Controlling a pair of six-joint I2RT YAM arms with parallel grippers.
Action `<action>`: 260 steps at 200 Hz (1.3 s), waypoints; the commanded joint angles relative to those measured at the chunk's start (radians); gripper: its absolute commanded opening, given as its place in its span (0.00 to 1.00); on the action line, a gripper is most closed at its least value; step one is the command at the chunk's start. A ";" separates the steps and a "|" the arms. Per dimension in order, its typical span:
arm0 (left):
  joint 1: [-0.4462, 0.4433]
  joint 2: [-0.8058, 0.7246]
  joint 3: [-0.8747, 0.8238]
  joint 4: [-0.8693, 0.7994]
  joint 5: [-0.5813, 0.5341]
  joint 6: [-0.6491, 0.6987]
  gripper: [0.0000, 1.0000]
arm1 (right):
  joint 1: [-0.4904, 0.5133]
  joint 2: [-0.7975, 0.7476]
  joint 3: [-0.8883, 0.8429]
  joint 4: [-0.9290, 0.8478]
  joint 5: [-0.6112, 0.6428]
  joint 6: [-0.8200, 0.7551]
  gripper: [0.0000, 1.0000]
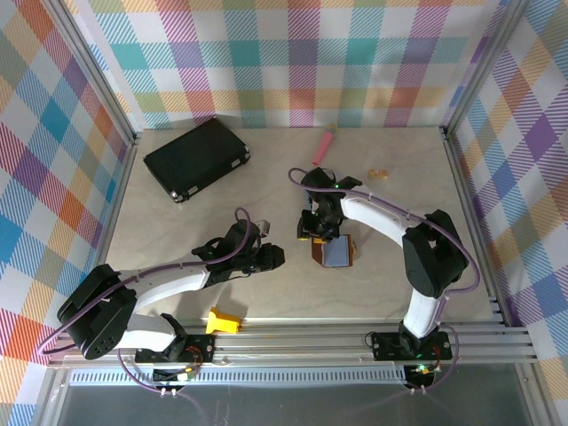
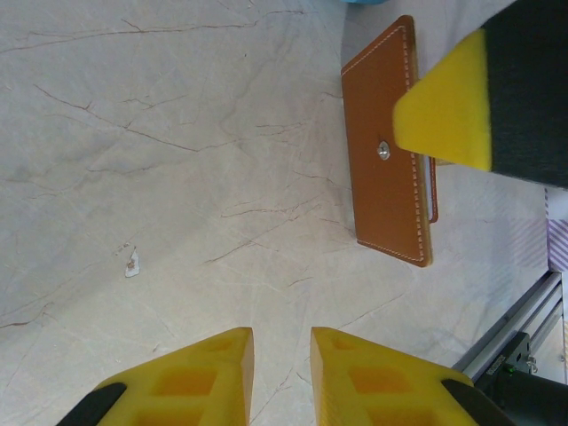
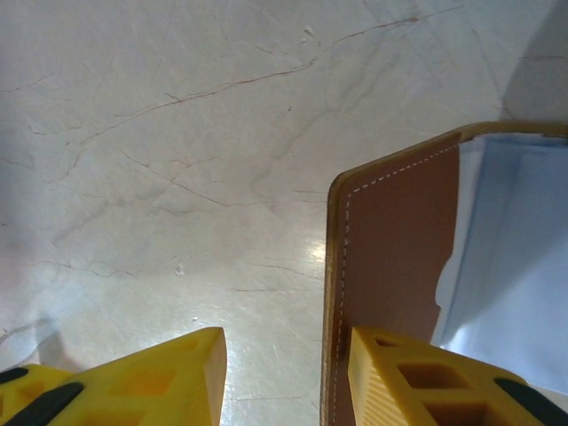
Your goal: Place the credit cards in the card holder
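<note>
- The right gripper (image 3: 286, 344) has its jaws moderately open and clamps nothing. Bare marbled surface shows in the gap between its yellow fingers (image 3: 151, 377).
- In the right wrist view, one of these fingers lies at the stitched edge of a small brown leather card holder (image 3: 390, 248). Whether it presses on the leather cannot be told.
- The left gripper (image 2: 281, 337) has its jaws only slightly apart, a slim gap, with nothing between them. It hangs over bare surface, apart from the card holder.
- The card holder stands propped open on the pale, veined tabletop (image 1: 177, 222), right of its middle and somewhat toward the near edge. Its grey-blue lining faces up in the top view.
- In the left wrist view the holder's brown outer side shows white stitching and a metal snap (image 2: 382, 150), with a yellow finger of the right gripper overlapping it.
- A large black rectangular case (image 1: 197, 158) sits near the far left corner.
- A pink stick-shaped object (image 1: 324, 142) lies by the far edge.
- A yellow plastic piece (image 1: 222, 321) rests at the near edge, beside the left arm's base.
</note>
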 commanded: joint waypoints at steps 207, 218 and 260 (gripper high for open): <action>-0.096 0.225 0.112 0.208 0.013 -0.069 0.00 | -0.043 0.077 -0.107 0.231 -0.185 0.050 0.43; -0.105 0.242 0.119 0.212 -0.003 -0.073 0.00 | -0.045 0.077 -0.111 0.237 -0.189 0.052 0.43; -0.113 0.306 0.118 0.282 -0.031 -0.090 0.00 | -0.048 0.060 -0.123 0.249 -0.197 0.045 0.43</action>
